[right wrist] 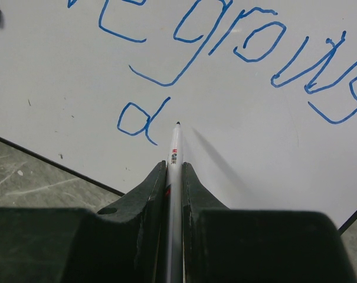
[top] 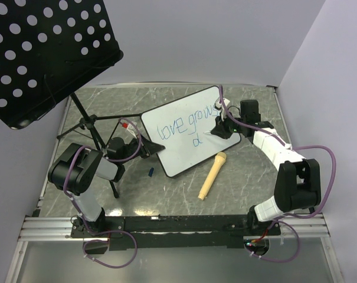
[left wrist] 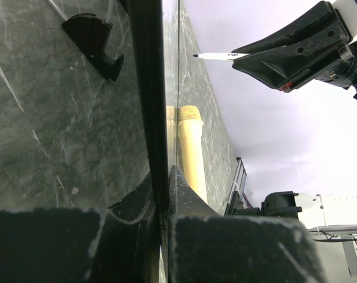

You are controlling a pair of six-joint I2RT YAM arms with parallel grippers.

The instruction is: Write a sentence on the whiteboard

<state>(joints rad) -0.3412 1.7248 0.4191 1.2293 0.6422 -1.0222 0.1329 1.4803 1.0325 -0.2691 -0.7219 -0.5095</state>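
So, one whiteboard sits skewed across the middle of the worktop, its far right corner up near the back edge. The left gripper is clamped tight on the board's left rim, nothing else in it. The right gripper comes in over the board's right edge, fingers squeezed onto one marker, tip right beside the "d"; can't tell if it actually touches. The sentence reads "love grows" on top plus a lone "d" under it, with a wide blank stretch of board right of and below that "d". Off the board there's one tan mic-shaped thing just beside its near right edge, one small blue cap by its near left edge, and one holed black music stand over the back left corner. Bare marble runs along the front edge by the arm bases.
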